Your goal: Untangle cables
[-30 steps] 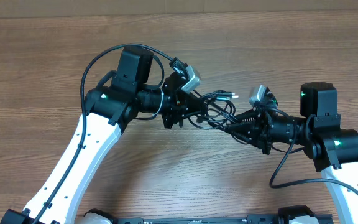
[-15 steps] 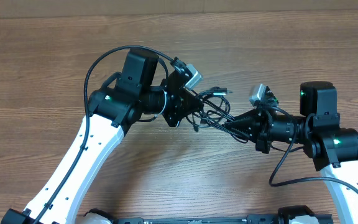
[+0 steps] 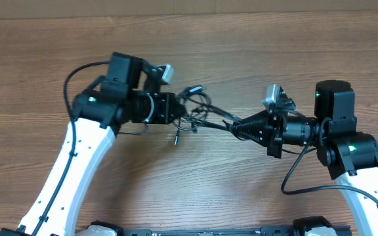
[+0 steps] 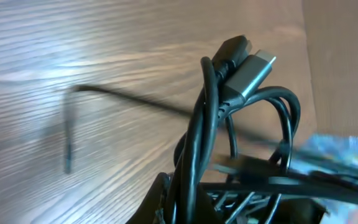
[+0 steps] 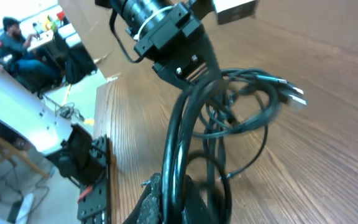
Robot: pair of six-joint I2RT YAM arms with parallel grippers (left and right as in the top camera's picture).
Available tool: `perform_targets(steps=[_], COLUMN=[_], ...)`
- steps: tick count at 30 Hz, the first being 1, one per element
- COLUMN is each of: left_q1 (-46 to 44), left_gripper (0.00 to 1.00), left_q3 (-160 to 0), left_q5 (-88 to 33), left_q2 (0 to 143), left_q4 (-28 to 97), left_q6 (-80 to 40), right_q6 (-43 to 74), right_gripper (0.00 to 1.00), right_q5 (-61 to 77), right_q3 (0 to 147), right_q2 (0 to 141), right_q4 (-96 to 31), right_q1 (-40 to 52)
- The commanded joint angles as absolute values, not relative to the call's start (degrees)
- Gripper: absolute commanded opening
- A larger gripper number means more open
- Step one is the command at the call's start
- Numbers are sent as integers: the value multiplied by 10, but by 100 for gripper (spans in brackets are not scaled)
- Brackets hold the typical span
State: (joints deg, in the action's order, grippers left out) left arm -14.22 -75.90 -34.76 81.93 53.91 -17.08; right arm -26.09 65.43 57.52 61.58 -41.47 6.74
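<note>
My left gripper (image 3: 175,113) and right gripper (image 3: 234,128) each clamp the cables (image 3: 202,111), a tangle strung between them over the table (image 3: 274,52); pulling apart hard could cinch the knot or slip my grip.

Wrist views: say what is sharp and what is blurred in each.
Left wrist: the cables and their grey plug are sharp, the table soft, the right edge smeared. Right wrist: cables crisper nearest the lens, blur farther off.

Brown wood-grain tbl (image 3: 254,39), grain running left-right.
</note>
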Motion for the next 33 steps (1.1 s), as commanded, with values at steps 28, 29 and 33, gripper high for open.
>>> perform_targets(steps=[28, 29, 33], left_q1=[-42, -45, -75], left_gripper=[4, 4, 4], left_q3=[-759, -759, -759], left_q5=[-593, -615, -623], left_q2=[825, 825, 825], left_q4=[527, 526, 526], left_q6=[129, 150, 207], right_q6=[-31, -25, -55], right_gripper=[50, 50, 50], right_q5=[514, 521, 581], right_q3=[589, 589, 589], right_q2=[600, 600, 600], right_q4=[-413, -413, -418], right_q1=[-23, -23, -23])
